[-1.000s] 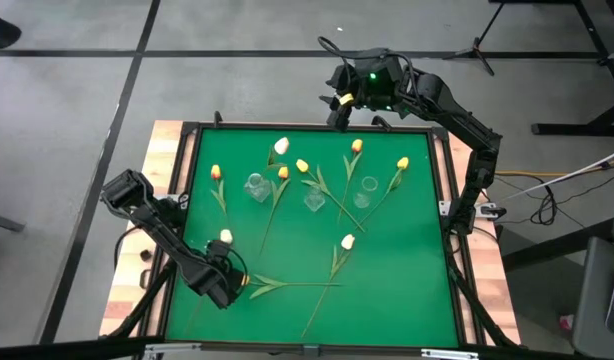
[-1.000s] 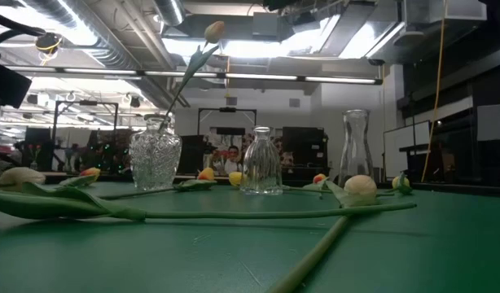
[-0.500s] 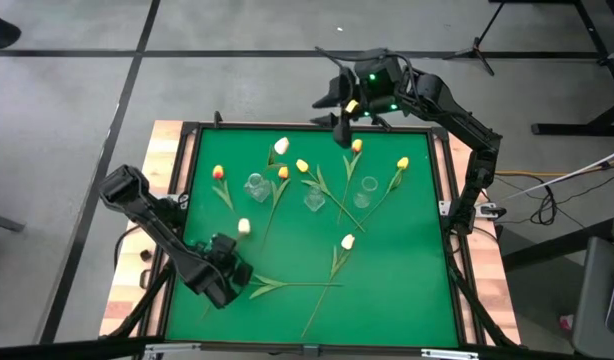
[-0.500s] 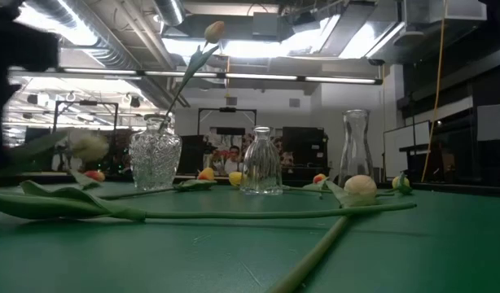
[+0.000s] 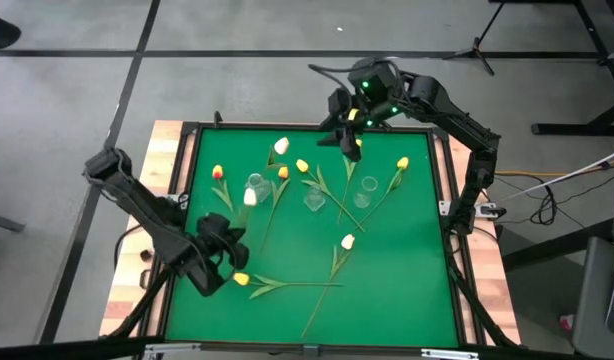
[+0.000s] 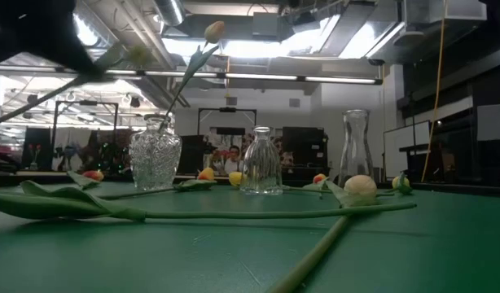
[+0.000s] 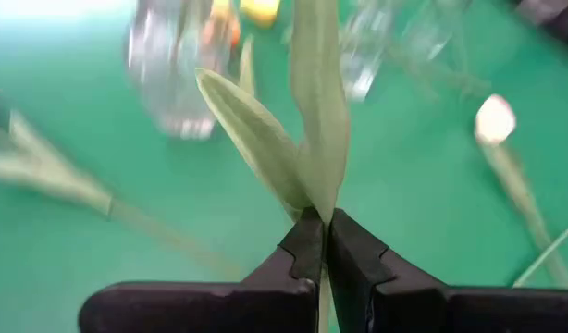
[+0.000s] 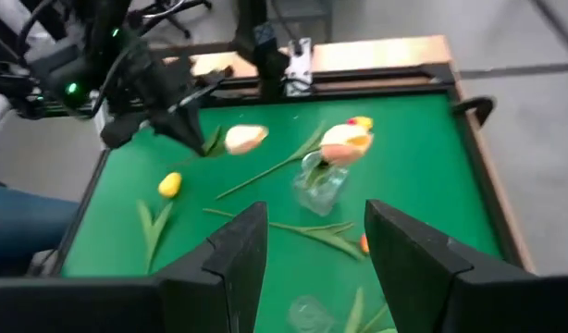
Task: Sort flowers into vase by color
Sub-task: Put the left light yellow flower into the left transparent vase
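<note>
My left gripper (image 5: 227,243) is over the near left of the green table and is shut on a white tulip (image 5: 250,197), whose head is up beside the cut-glass vase (image 5: 255,185). In the low view the tulip (image 6: 136,55) is a blur high above the table. A pale tulip (image 6: 213,31) stands with its stem in that vase (image 6: 155,159). A small bottle (image 5: 314,198) and a carafe (image 5: 367,190) stand to its right. Several tulips lie flat on the table. My right gripper (image 8: 316,245) hangs open, holding nothing, over the far edge (image 5: 347,128). My left gripper pinches the white tulip's stem (image 7: 318,218) between its two fingers, just where the two long leaves (image 7: 265,148) branch off. The fingers come from the table's near left and slant slightly down. The tulip is lifted clear, head end beyond the fingers toward the vases.
On the table a yellow tulip (image 5: 240,278) lies at the near left and a white one (image 5: 347,241) near the middle. Orange and yellow ones (image 5: 283,172) (image 5: 402,162) lie among the vases. A raised black frame (image 5: 192,130) rims the table.
My left gripper has risen and tipped up from pointing steeply down, lifting the white tulip clear of the table. The tulip's head has swung toward the far edge, up beside the cut-glass vase. My right gripper has turned and its fingers have moved nearer over the far edge.
</note>
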